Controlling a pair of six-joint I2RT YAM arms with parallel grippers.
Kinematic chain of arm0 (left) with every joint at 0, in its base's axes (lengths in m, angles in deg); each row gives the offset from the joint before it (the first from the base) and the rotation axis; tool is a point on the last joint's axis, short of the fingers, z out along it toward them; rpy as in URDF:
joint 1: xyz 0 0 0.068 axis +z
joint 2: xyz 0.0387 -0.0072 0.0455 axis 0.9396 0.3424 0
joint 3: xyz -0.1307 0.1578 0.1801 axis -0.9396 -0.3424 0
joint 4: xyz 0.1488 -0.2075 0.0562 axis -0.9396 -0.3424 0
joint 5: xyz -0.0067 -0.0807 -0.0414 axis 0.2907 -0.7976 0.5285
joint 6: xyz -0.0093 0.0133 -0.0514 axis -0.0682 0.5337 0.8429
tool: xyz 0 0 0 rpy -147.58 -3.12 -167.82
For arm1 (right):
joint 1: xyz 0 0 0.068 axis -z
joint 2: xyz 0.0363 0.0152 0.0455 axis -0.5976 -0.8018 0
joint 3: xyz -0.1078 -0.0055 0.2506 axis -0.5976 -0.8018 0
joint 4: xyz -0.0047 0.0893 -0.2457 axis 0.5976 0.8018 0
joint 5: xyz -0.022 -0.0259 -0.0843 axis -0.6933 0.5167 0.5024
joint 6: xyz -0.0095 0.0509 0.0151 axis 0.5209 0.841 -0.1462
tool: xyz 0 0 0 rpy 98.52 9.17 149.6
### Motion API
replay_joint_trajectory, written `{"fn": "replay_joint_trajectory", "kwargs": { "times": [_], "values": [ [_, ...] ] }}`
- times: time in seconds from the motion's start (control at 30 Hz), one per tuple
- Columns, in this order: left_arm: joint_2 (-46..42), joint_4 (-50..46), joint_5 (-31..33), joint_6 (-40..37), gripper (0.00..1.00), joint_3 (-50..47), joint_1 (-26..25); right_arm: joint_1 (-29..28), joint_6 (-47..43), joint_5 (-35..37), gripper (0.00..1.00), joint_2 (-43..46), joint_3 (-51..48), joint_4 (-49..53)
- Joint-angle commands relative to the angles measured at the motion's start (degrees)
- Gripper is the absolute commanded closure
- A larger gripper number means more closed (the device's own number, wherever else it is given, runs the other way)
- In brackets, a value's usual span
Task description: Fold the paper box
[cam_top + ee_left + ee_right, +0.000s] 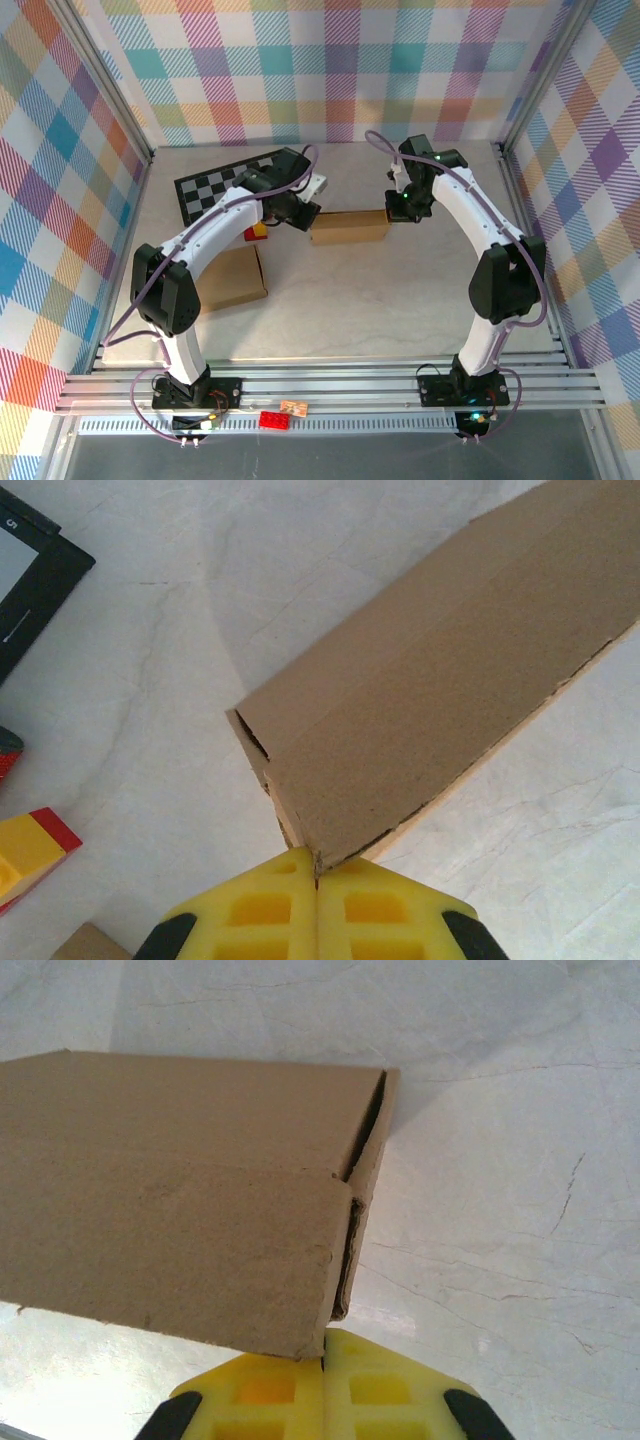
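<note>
the paper box [348, 227] is held up above the middle of the counter [380, 300], right between the two arms. it is brown, long and low. the left gripper [303, 213] is at the box's left end and the right gripper [398, 207] is at its right end. in the left wrist view, the left gripper [317, 865] has its yellow fingers [260, 905] pressed tight together, and they pinch the near corner of the box [430, 700]. a small flap at that end sticks out a bit. in the right wrist view, the right gripper [325, 1345] is squeezed tight too, and it pinches the bottom corner of the box [170, 1200]. the flap at that end is not quite flat, and a dark gap shows beside it. a checkerboard [210, 185] lies at the back left. a yellow and red block [30, 845] is near the left gripper. another brown cardboard piece [232, 280] lies near the left arm.
</note>
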State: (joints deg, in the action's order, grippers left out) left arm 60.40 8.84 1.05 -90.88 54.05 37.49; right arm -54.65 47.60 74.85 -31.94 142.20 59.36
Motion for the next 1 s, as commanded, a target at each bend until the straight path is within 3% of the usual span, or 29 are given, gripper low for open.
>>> {"fn": "replay_joint_trajectory", "kwargs": {
  "times": [0.0,0.27,0.97],
  "values": [
    [1.57,-4.65,-3.67,4.77,1.0,3.29,-0.2,0.18,0.67,-0.65,1.0,-0.98,1.88,1.82],
    [4.87,-8.53,-7.74,11.67,1.0,6.79,0.77,0.16,1.06,-1.27,1.0,-2.57,3.7,2.72],
    [14.35,-23.43,-16.08,18.39,1.0,22.79,5.11,0.66,-0.63,-2.66,1.0,-6.96,9.38,5.73]
  ]
}}
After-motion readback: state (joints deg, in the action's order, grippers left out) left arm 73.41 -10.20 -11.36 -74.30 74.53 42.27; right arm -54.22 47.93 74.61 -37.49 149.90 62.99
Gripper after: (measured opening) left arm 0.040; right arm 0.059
